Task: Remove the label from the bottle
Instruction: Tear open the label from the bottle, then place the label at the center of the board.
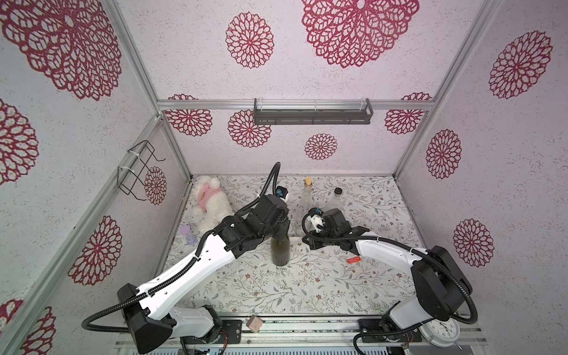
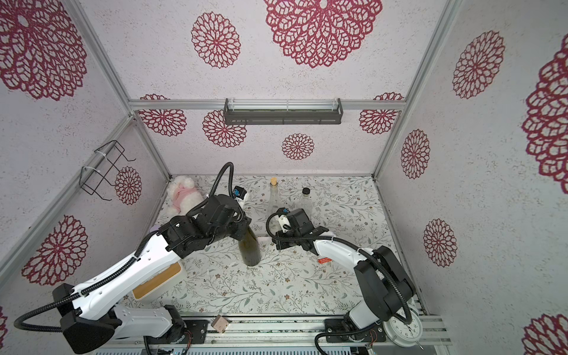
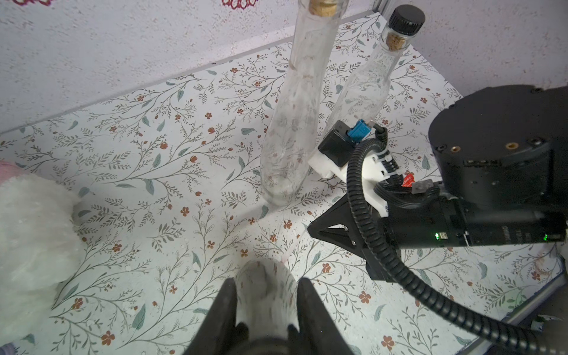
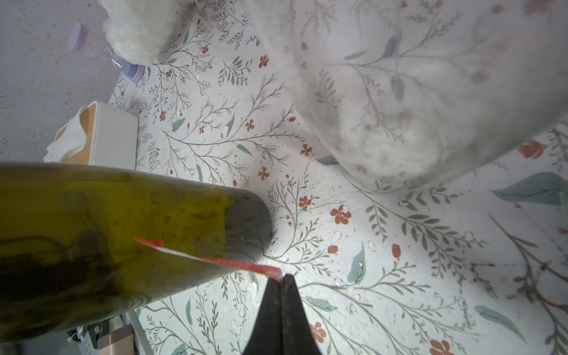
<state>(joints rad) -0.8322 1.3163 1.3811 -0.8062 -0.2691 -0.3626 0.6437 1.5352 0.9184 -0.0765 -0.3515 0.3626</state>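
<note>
Floral table [image 1: 307,285] carries the green bottle [image 1: 279,252] upright mid-scene; my left fingers [image 3: 224,307] clamp its neck, my right fingers [image 4: 270,301] pinch the free end of its red label [image 4: 215,261]

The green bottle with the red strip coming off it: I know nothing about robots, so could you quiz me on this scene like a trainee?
1. True or false: the green bottle lies on its side.
2. What is the right gripper pinching? A) the red label B) a cork C) a plush toy
3. How many clear bottles stand behind the green one?
Key: 1 false, it stands upright, with the left gripper shut on its neck. 2 A. 3 two.
</note>
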